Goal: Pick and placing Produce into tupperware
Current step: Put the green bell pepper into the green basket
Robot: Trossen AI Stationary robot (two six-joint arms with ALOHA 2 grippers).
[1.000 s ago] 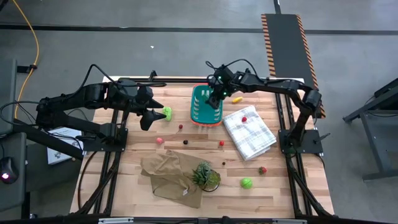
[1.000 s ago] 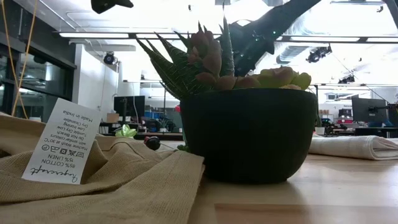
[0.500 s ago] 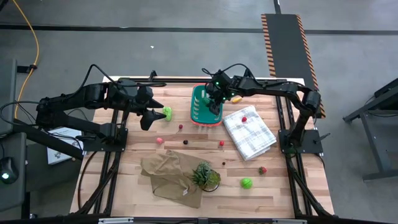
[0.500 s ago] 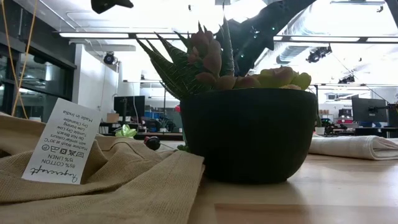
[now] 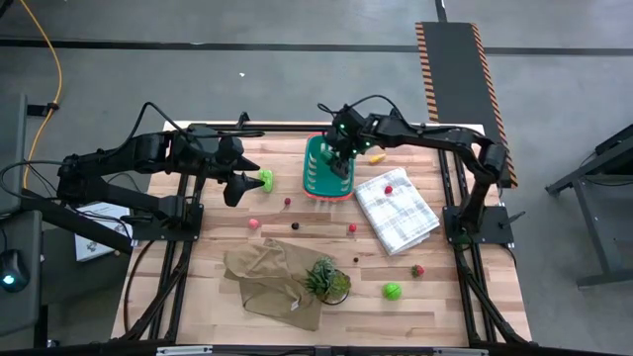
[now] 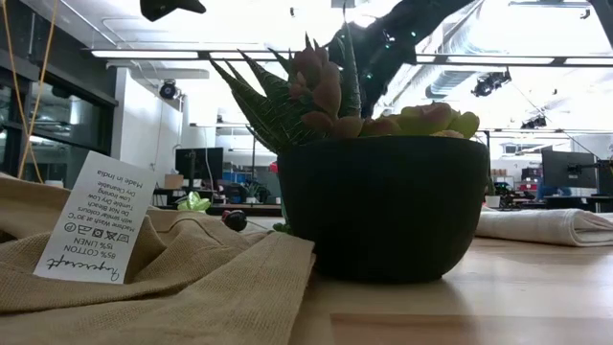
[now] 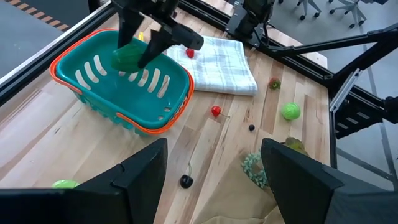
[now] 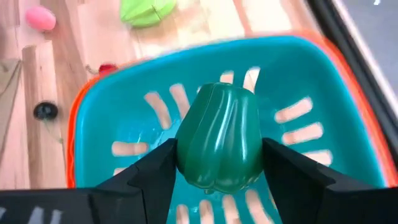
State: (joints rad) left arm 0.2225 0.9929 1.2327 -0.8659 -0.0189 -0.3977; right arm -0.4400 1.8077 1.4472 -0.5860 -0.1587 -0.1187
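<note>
R gripper [image 8: 219, 180] over the teal tupperware [image 5: 318, 176] at far centre of tabletop [image 5: 326, 326], jaws part-spread, pinching the dark green produce piece [image 8: 219, 145] above its inside. L gripper [image 5: 240, 185] hangs to the left, jaws part-spread, empty.

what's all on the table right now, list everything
basket: 1, teal with orange rim, far middle
pepper: 1, dark green, held over the basket
green lumps: 2, light green, one by the left tool, one near right
yellow piece: 1, behind the cloth
pink piece: 1, left of middle
red balls: 4, on the cloth, mid table, near right, left of the basket
checked cloth: 1, white, right
tan cloth: 1, near middle
plant: 1, green, dark pot
left tool: open, waiting left
right tool: shut on pepper
</note>
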